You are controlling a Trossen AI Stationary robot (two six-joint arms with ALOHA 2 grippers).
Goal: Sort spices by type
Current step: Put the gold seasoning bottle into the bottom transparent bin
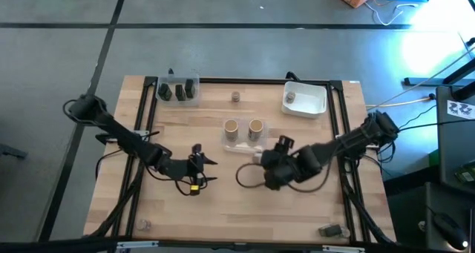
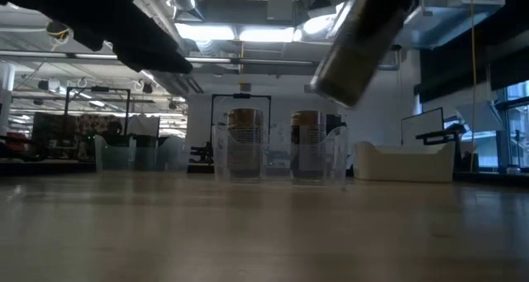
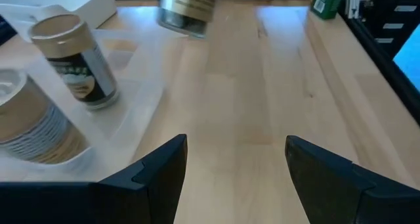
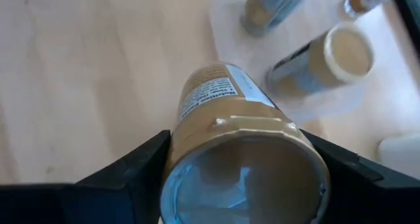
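My right gripper (image 1: 261,159) is shut on a tan round spice cylinder (image 4: 216,99), held in the air near the table's middle. In the low view this cylinder (image 2: 354,44) hangs tilted above the wood. Two more tan cylinders (image 1: 231,127) (image 1: 255,126) stand upright in a clear tub (image 1: 243,142) just beyond it. My left gripper (image 1: 206,170) (image 3: 236,155) is open over bare wood to the left of that tub, with nothing between its fingers. Dark blocky jars (image 1: 178,91) sit in a clear tub at the far left. One tiny round jar (image 1: 235,97) stands alone on the wood. Another (image 1: 291,98) lies in the white tub (image 1: 312,104). My right gripper pinches the tan cylinder between its two fingers (image 4: 141,168), on the round sides near its pale-topped end (image 4: 187,142). The fingers slant down from above and lie across the cylinder. It is lifted clear of the table and tilted, its other end (image 2: 331,83) pointing down and away.
Black frame rails (image 1: 338,119) run along the table's sides and far edge. A small green object (image 3: 327,0) stands by the right rail. Open wood lies toward the near edge (image 1: 237,216). A dark cable loop (image 1: 249,177) hangs at my right gripper.
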